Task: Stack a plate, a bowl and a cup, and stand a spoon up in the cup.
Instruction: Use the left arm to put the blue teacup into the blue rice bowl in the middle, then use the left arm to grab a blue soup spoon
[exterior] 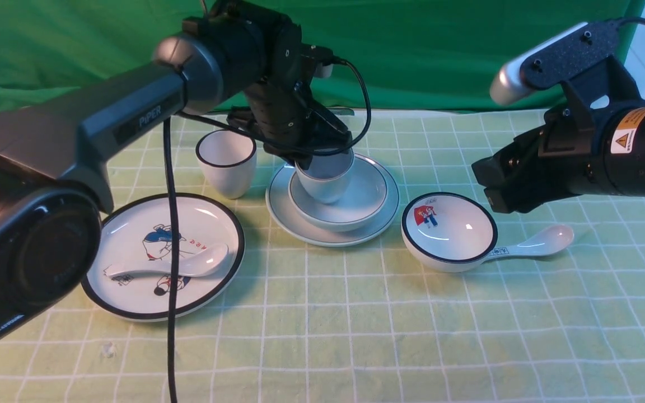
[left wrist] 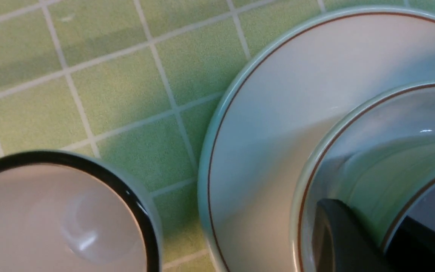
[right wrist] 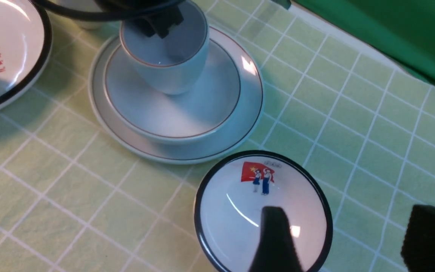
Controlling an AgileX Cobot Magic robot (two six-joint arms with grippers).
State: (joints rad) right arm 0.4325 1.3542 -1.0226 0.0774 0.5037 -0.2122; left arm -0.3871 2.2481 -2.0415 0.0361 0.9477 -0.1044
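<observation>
The plain plate [exterior: 300, 221] lies mid-table with the plain bowl [exterior: 367, 196] sitting on it. My left gripper [exterior: 314, 157] is shut on the rim of the thin-rimmed cup [exterior: 325, 184], one finger [left wrist: 338, 234] outside the wall and one inside. The cup [right wrist: 176, 71] leans, its base down in the bowl [right wrist: 202, 109]; contact is unclear. The all-white spoon [exterior: 171, 267] lies on the cartoon plate at the left. My right gripper [right wrist: 349, 226] hangs open and empty by the right edge of the cartoon bowl.
A thick-black-rimmed cup [exterior: 227, 162] stands left of the stack, close to the left arm. The cartoon plate [exterior: 132, 302] is front left. The cartoon bowl [exterior: 448, 229] sits right of the stack, with a marked-handle spoon [exterior: 535, 243] against it. A green backdrop closes the far edge.
</observation>
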